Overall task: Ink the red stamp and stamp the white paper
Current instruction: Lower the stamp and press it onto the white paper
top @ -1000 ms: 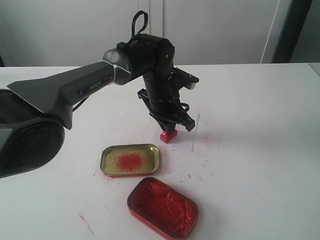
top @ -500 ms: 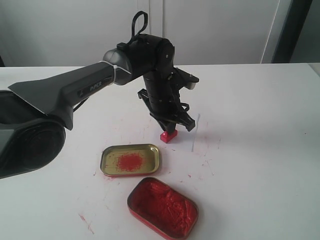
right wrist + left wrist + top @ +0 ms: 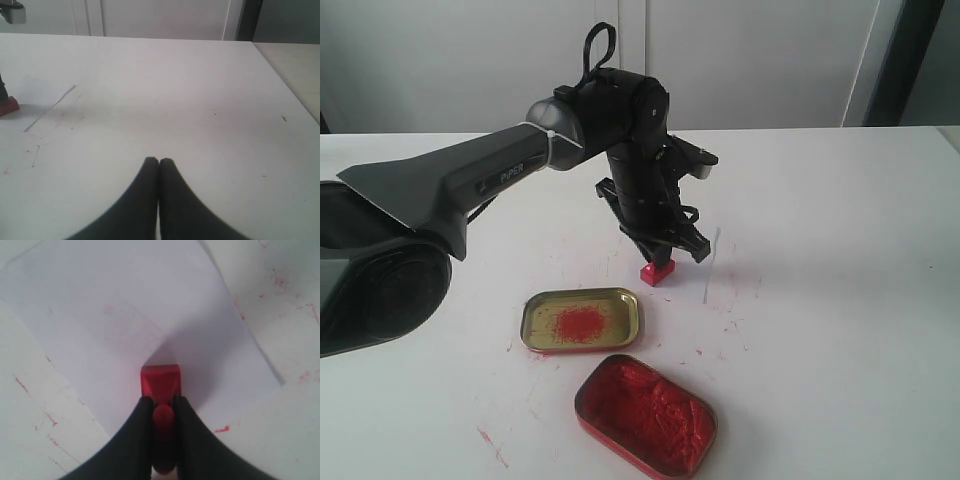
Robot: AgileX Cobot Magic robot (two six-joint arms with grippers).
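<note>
Your left gripper [image 3: 160, 402] is clamped narrowly on the handle of the one small red plastic T-shaped stamp [image 3: 160, 381], whose square base sits on the single thin white paper sheet [image 3: 125, 315]. Near it on the white table [image 3: 820, 300] lie two tins: one shallow gold lid [image 3: 582, 320] smeared red and one red ink-paste tin [image 3: 646, 412]. Your right gripper [image 3: 159, 164] is pressed together and holds nothing.

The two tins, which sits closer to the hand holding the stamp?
The gold tin with a red smear; the paste-filled red tin lies farther from the left hand.
</note>
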